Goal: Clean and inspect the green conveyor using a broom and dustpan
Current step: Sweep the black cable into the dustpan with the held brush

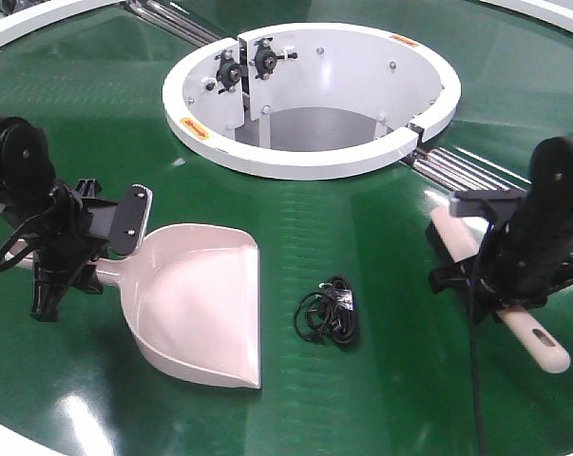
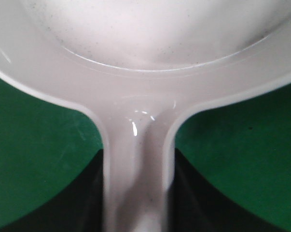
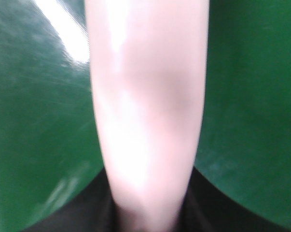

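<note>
Nearside-left of the white ring housing (image 1: 305, 161), the left gripper (image 1: 94, 258) is clamped on the dustpan (image 1: 200, 304) handle (scoop holds only specks (image 2: 87, 46)). Nearside-right, the right gripper (image 1: 490, 266) is closed around the broom (image 1: 538, 344). Between them a black cable tangle (image 1: 329, 312) lies unswept on the green conveyor (image 1: 362, 237); sweeping judged outstanding.

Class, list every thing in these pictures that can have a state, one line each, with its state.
dustpan, lying on the green conveyor, mouth towards the black cable tangle, nothing large inside.
broom, gripped mid-length, handle end sticking out.
left gripper, shut on the dustpan's handle.
right gripper, shut on the broom.
black cable tangle, loose on the conveyor, outside the dustpan.
green conveyor, not yet cleared.
</note>
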